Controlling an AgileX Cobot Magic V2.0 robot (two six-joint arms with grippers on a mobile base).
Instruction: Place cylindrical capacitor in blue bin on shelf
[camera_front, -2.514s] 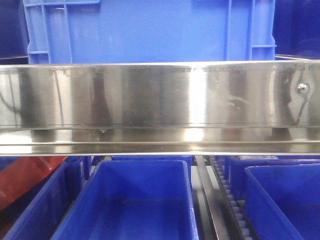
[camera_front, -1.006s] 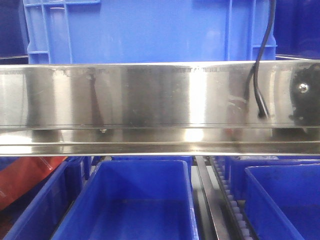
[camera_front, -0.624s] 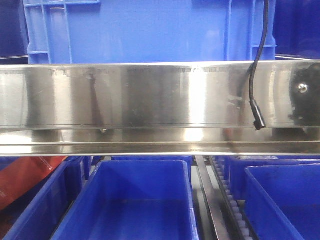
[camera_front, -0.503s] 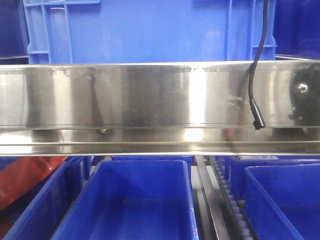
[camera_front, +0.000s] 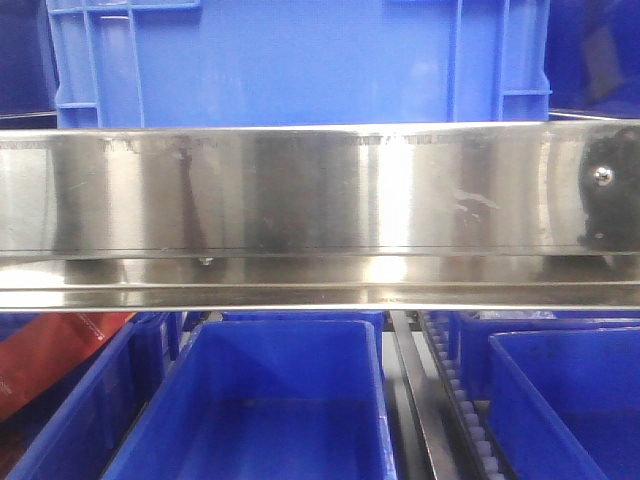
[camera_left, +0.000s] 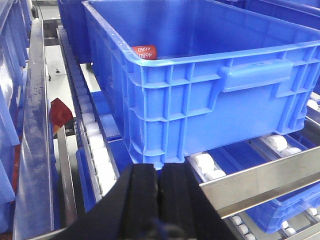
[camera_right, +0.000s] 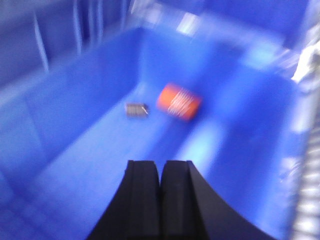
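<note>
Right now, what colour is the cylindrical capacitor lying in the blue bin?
Orange-red with pale markings, the cylindrical capacitor shows best in the blurred right wrist view.

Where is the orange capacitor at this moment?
In the right wrist view the capacitor lies on its side on the blue bin's floor, beside a small grey part.

I see the orange cylindrical capacitor (camera_right: 179, 102) lying on its side on the floor of the blue bin (camera_right: 70, 150), near the far wall, pale print on its body; the view is blurred. The bin (camera_left: 200, 90) sits on the steel shelf's (camera_front: 300, 190) white rollers.
</note>
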